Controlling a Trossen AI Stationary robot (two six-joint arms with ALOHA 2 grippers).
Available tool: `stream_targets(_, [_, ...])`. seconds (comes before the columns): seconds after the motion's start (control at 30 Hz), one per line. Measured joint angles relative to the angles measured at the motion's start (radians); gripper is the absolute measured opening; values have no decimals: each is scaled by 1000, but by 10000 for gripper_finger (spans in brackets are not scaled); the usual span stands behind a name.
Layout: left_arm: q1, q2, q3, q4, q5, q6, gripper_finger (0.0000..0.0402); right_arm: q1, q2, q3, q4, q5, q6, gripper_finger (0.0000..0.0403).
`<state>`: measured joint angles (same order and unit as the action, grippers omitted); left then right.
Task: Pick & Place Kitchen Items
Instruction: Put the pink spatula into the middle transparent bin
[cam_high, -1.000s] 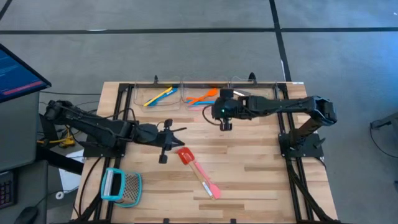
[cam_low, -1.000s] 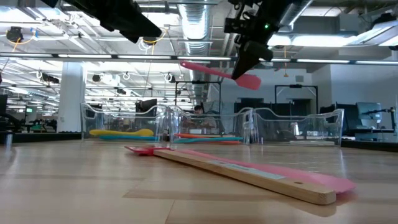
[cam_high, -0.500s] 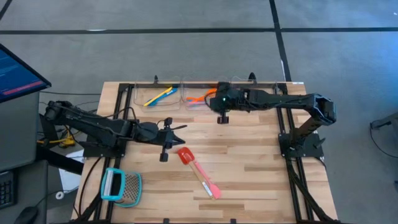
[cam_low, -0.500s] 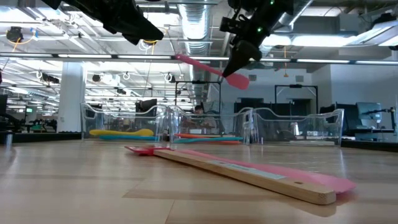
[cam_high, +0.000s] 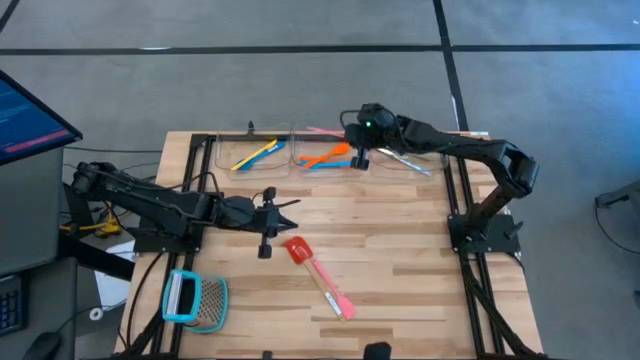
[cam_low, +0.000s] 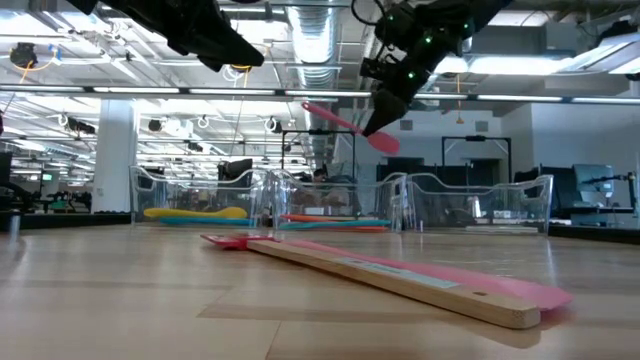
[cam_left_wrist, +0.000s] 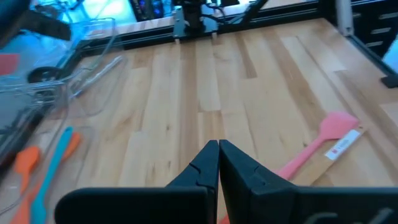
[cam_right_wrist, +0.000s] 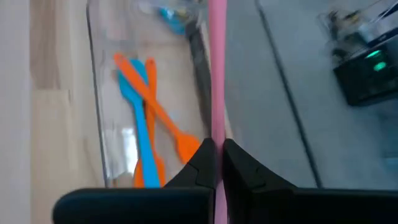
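Right gripper (cam_high: 357, 157): you see it clamped on the slim pink plastic spatula (cam_low: 345, 124), above the clear tray (cam_high: 300, 166).
Left gripper (cam_left_wrist: 218, 148): fingers together, empty, above the wooden table (cam_high: 400, 260).

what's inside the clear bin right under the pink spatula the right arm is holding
The clear plastic bin holds orange utensils and a blue utensil lying crossed. The right gripper and its pink spatula cover part of the bin.

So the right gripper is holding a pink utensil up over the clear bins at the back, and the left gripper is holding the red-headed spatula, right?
Not quite. The right gripper does hold the pink utensil above the clear bins. But the left gripper holds nothing: the high view shows the red-headed spatula lying on the table, apart from it, and the left wrist view shows its fingers shut and empty.
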<state>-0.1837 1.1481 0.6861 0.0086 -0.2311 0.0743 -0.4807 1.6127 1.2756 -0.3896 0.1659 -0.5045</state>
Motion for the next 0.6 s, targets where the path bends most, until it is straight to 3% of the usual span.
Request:
stream_targets(0.33, [10,1,0,0,-56,0,2,-59,207,158,-46,-57,15,0])
stream_targets(0.6, [25,1,0,-1,-57,0,2,-67,396,369,-280,-58,24,0])
